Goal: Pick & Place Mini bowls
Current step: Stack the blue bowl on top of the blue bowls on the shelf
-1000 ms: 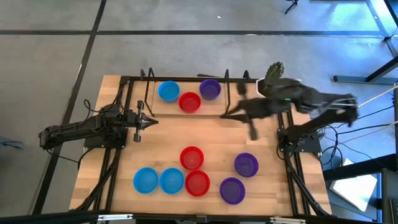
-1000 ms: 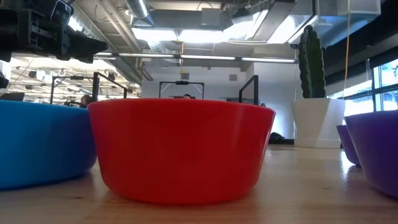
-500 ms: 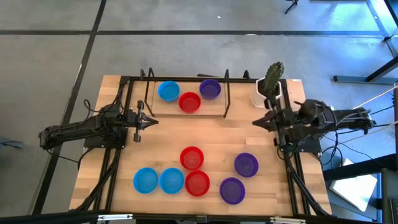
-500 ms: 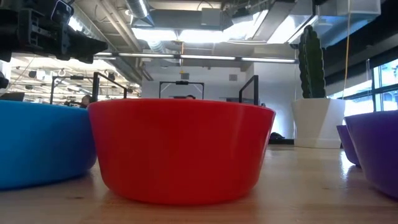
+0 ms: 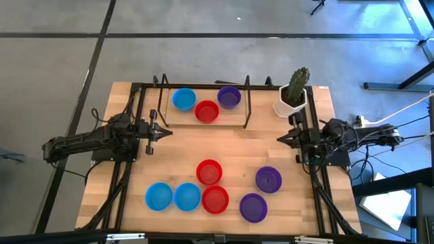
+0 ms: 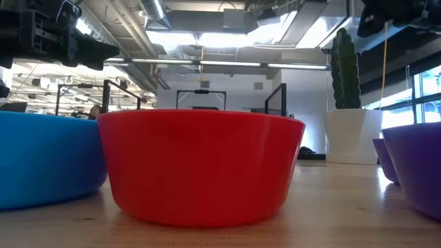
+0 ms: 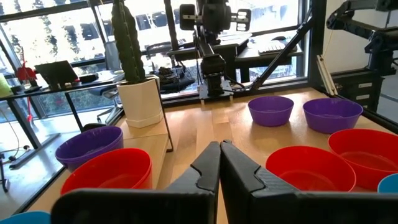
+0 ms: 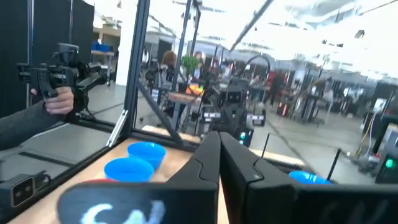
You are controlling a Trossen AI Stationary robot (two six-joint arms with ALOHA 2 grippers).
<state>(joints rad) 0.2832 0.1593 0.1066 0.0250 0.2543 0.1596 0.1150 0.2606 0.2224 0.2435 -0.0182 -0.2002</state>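
Three mini bowls, blue (image 5: 183, 99), red (image 5: 207, 111) and purple (image 5: 229, 97), stand on the table at the far middle. Several more stand near the front edge: red (image 5: 209, 172), two blue (image 5: 159, 196) (image 5: 187, 197), red (image 5: 215, 200) and two purple (image 5: 268, 179) (image 5: 253, 208). My left gripper (image 5: 166, 131) is shut and empty at mid-left, above the table, pointing right; it also shows in its wrist view (image 7: 219, 147). My right gripper (image 5: 279, 137) is shut and empty at mid-right, pointing left; it also shows in its wrist view (image 8: 219, 138).
A white pot with a green cactus (image 5: 291, 98) stands at the far right corner. A black metal frame (image 5: 246, 102) stands around the far bowls. Bare wood lies between the two grippers. A person's hand (image 8: 59, 99) holding a device shows beyond the table.
My right arm has drawn back from the table's far middle toward the right edge and is still moving near the cactus pot, its gripper still pointing left. The bowls have not moved.
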